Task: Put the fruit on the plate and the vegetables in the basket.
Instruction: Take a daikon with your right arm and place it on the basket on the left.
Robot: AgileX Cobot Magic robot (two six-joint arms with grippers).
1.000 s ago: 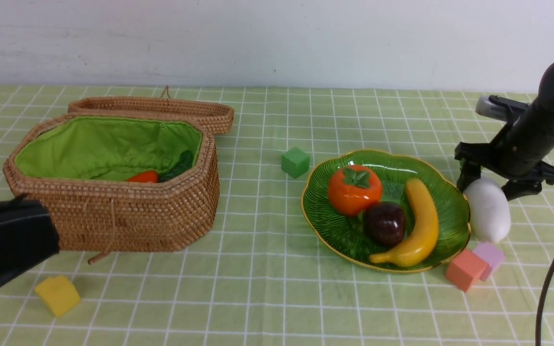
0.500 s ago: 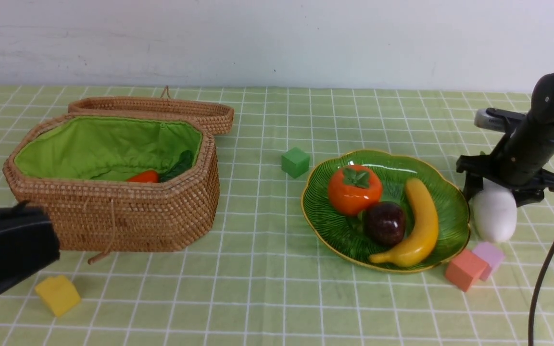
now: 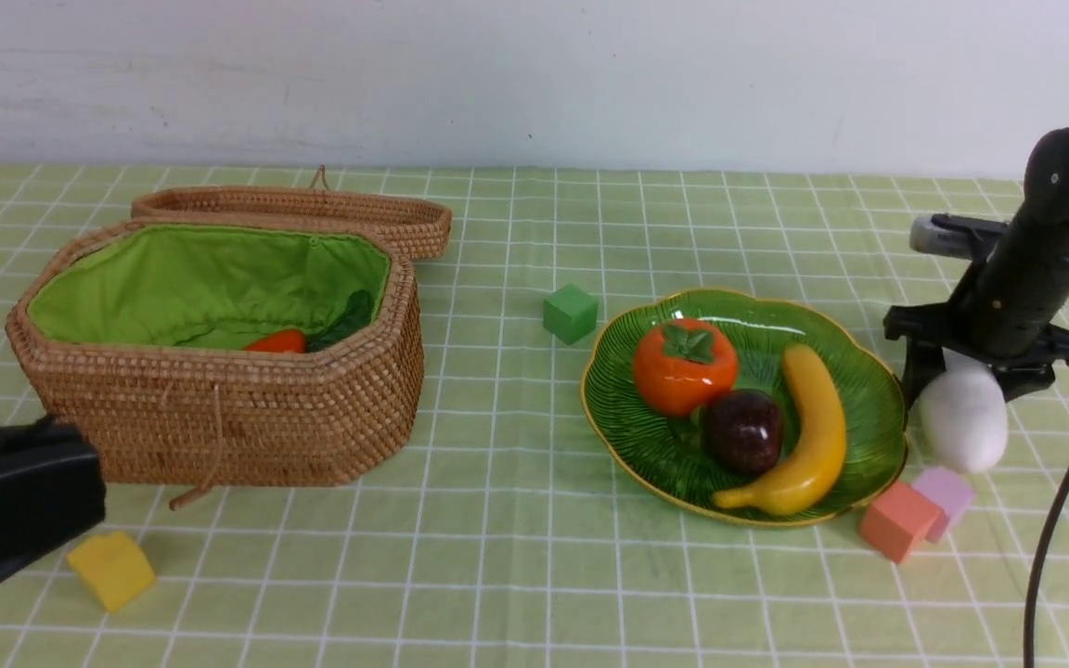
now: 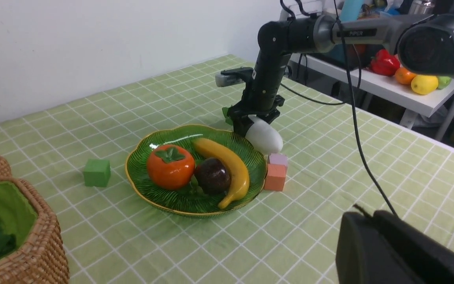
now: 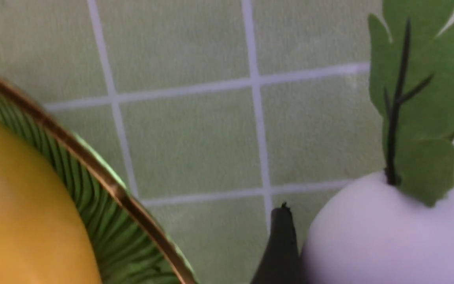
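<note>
White radish (image 3: 964,419) with green leaves lies on the checked green cloth of the desk (image 3: 516,557), just beside the plate's right edge. The right pincer (image 3: 972,371) stands directly over the radish's leafy end, one finger (image 5: 280,244) down along its flank on the plate side, the other hidden from view. Jaws are spread wide about the radish; whether they press on it cannot be told.

Green glass plate (image 3: 627,436), gold rim, holds all three fruits: orange persimmon (image 3: 684,366), dark mangosteen (image 3: 742,432) and yellow banana (image 3: 813,436), touching one another.

Wicker basket (image 3: 247,417), green lining, lid laid back, stands well apart to the left. An orange-red carrot (image 3: 278,342) with dark green leaves shows inside. No eggplant can be made out past the wall.

Foam cubes on the cloth: green (image 3: 570,313) to the left of the plate, salmon (image 3: 897,520) and lilac (image 3: 943,497) side by side in front of the radish, yellow (image 3: 111,569) before the basket.

Left pincer (image 3: 6,501) hangs high at the near left, in front of the basket, its jaws together and holding nothing.
</note>
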